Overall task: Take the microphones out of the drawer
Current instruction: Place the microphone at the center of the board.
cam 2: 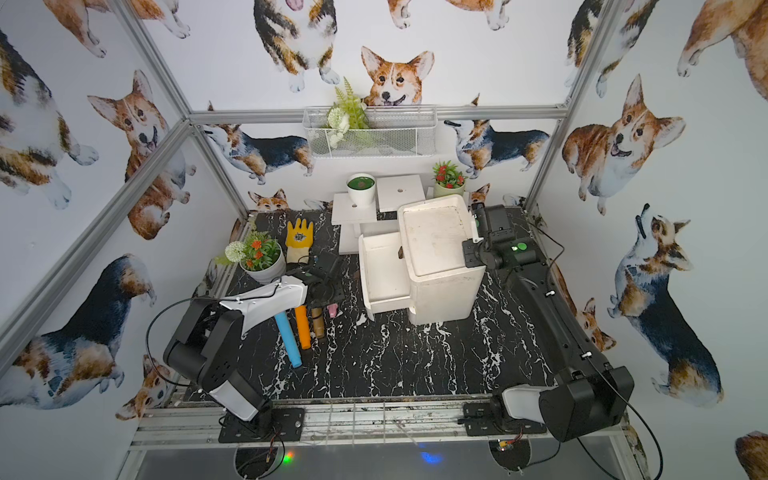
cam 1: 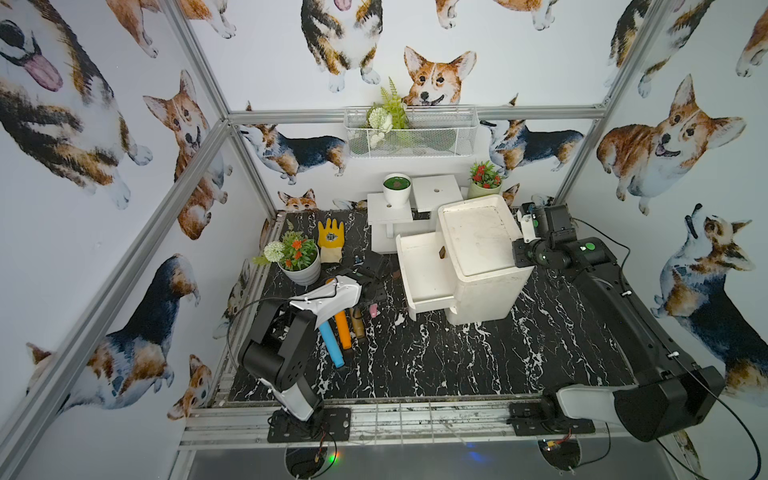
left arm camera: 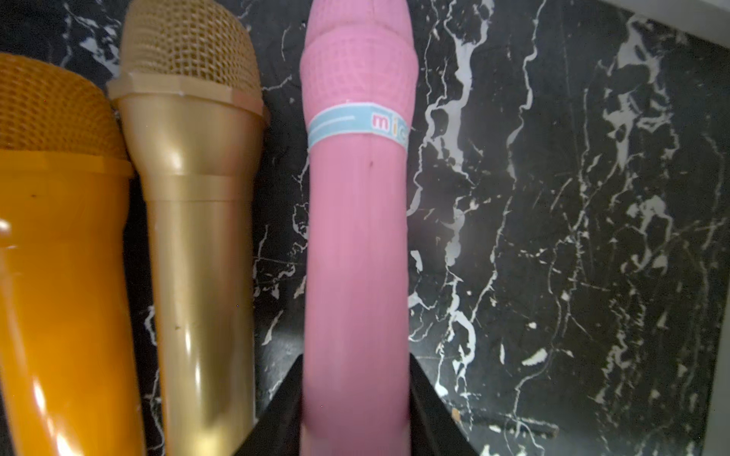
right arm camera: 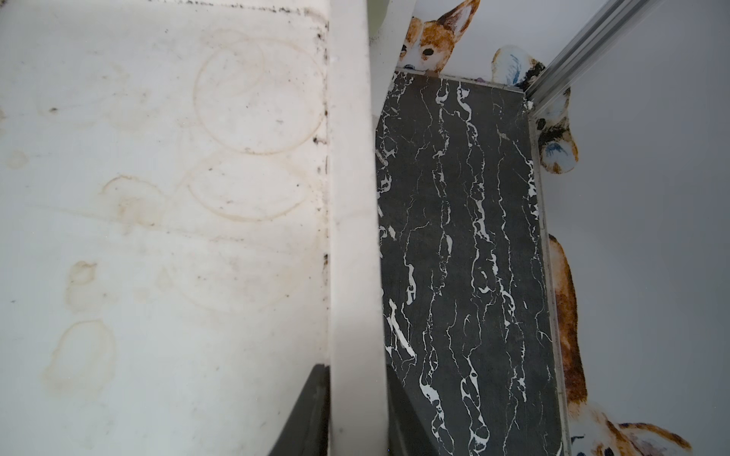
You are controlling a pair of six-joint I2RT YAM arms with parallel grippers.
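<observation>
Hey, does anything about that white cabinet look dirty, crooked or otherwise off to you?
Yes. The white cabinet sits slightly askew on the table, its drawer hanging open. Its top bears brownish ring stains and dark specks beside the rim.

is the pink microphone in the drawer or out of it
Out: the pink plastic microphone lies on the black marbled tabletop beside a gold plastic microphone, between the left gripper's fingers.

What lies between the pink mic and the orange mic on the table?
The gold mic, close beside the orange mic, with a bare strip of table before the pink mic. The left wrist view shows it.
</observation>
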